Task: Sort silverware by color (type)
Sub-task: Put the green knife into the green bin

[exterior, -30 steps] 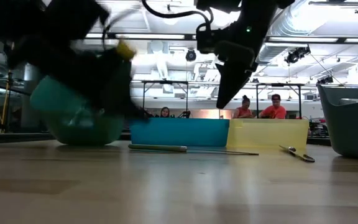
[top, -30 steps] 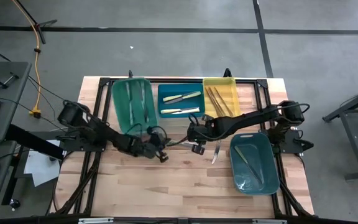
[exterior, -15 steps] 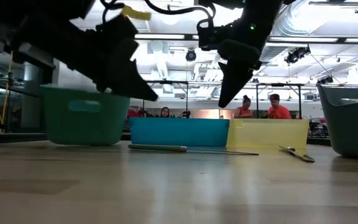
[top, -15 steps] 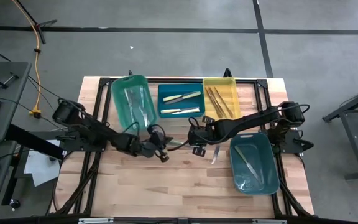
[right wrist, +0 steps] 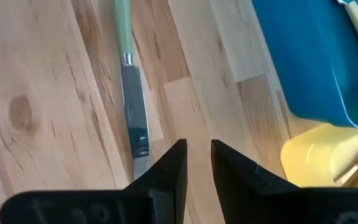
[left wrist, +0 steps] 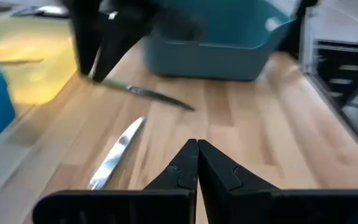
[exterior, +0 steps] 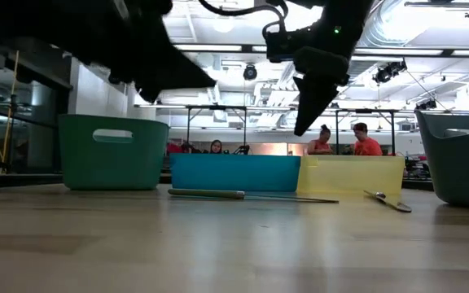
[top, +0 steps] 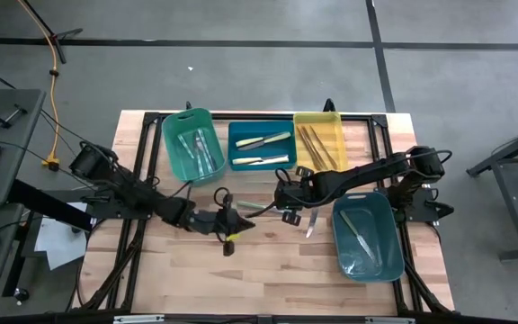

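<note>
A green-handled knife lies flat on the table between my two grippers; its blade runs up beside my right gripper's fingers. My right gripper hangs open above the blade's end, well off the table. My left gripper is shut and empty, raised over the table's middle. A second utensil lies on the wood by the teal bin. More silverware lies in the green bin, the blue bin and the yellow bin.
The three bins stand side by side along the far edge. A bigger teal bin with one utensil sits at the right, near my right arm. Bare wood stretches along the table's near half. People sit in the room beyond the table.
The green bin, tipped up a second ago, has settled flat on the table at the far left. My left gripper, still shut, has drawn away from it, rising and going toward the table's middle, and has tipped nearer to level.
</note>
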Robot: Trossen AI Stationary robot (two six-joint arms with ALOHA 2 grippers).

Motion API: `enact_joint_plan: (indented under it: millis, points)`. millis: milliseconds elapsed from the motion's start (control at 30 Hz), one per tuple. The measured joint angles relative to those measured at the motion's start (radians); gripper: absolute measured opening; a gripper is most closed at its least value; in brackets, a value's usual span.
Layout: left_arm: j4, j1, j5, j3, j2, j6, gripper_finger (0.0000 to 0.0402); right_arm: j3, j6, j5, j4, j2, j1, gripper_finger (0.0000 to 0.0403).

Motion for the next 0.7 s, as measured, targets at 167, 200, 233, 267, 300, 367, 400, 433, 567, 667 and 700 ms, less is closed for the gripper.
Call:
enact_joint_plan:
  millis: [167, 200, 233, 267, 300, 367, 400, 433, 567, 667, 700]
  points:
    - [0.078, -0.024, -0.250, -0.001, 0.131, -0.179, 0.0000, 0.000, 0.016, 0.017, -0.002, -0.001, 0.000, 0.0066]
    - [0.090, -0.028, -0.297, 0.000, 0.165, -0.220, 0.0000, 0.000, 0.021, 0.027, -0.003, -0.001, 0.000, 0.0066]
    - [0.092, -0.031, -0.339, 0.012, 0.204, -0.259, 0.0000, 0.000, 0.023, 0.038, -0.008, -0.001, 0.000, 0.0066]
    - [0.092, -0.035, -0.382, 0.023, 0.237, -0.296, 0.0000, 0.000, 0.024, 0.046, -0.010, -0.001, 0.001, 0.0066]
    - [0.088, -0.043, -0.440, 0.027, 0.260, -0.332, 0.0000, 0.000, 0.024, 0.055, -0.010, -0.001, 0.001, 0.0066]
    - [0.090, -0.057, -0.548, 0.052, 0.305, -0.378, 0.0000, 0.000, 0.024, 0.065, -0.017, -0.002, 0.001, 0.0066]
    - [0.090, -0.062, -0.597, 0.056, 0.317, -0.392, 0.0000, 0.000, 0.024, 0.070, -0.024, -0.002, 0.001, 0.0066]
    - [0.086, -0.067, -0.653, 0.058, 0.325, -0.400, 0.0000, 0.000, 0.024, 0.077, -0.026, -0.002, 0.001, 0.0066]
    - [0.072, -0.065, -0.707, 0.070, 0.347, -0.459, 0.0000, 0.000, 0.027, 0.080, -0.042, -0.002, 0.003, 0.0066]
    - [0.015, -0.056, -0.699, 0.071, 0.370, -0.532, 0.0000, 0.000, 0.027, 0.083, -0.064, -0.002, 0.005, 0.0066]
    - [-0.011, -0.054, -0.715, 0.069, 0.374, -0.554, 0.0000, 0.000, 0.029, 0.083, -0.060, -0.002, 0.005, 0.0066]
